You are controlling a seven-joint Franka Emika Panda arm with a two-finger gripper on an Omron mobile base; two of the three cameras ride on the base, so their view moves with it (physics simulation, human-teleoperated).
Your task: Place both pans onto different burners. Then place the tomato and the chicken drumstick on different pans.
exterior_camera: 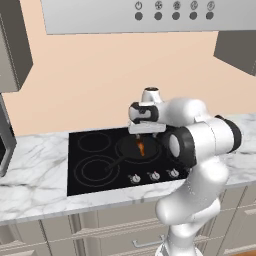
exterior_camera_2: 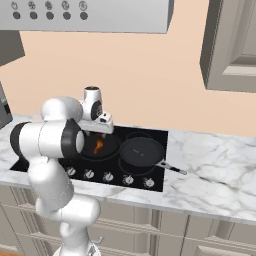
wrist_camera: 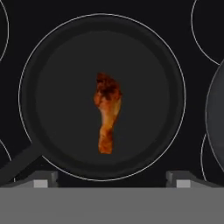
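A chicken drumstick (wrist_camera: 107, 111) lies in the middle of a black pan (wrist_camera: 65, 87) that rests on a ringed burner of the black cooktop (exterior_camera: 80, 185). The same pan (exterior_camera: 128, 148) points its handle (exterior_camera: 114, 166) toward the front left. My gripper (wrist_camera: 111, 181) hangs open straight above the drumstick (exterior_camera: 141, 147), holding nothing, with its fingertips (wrist_camera: 43, 179) wide apart. The second pan (exterior_camera_2: 141, 152) sits empty on the burner to the right, its handle (exterior_camera_2: 174, 170) reaching over the marble. The tomato is out of view.
Two bare burners (exterior_camera: 93, 170) lie on the cooktop's left side. Silver knobs (exterior_camera: 154, 176) line its front edge. Marble counter (exterior_camera_2: 215, 165) spreads on both sides. A range hood (exterior_camera: 150, 15) hangs overhead, and a cabinet (exterior_camera_2: 232, 45) stands at the upper right.
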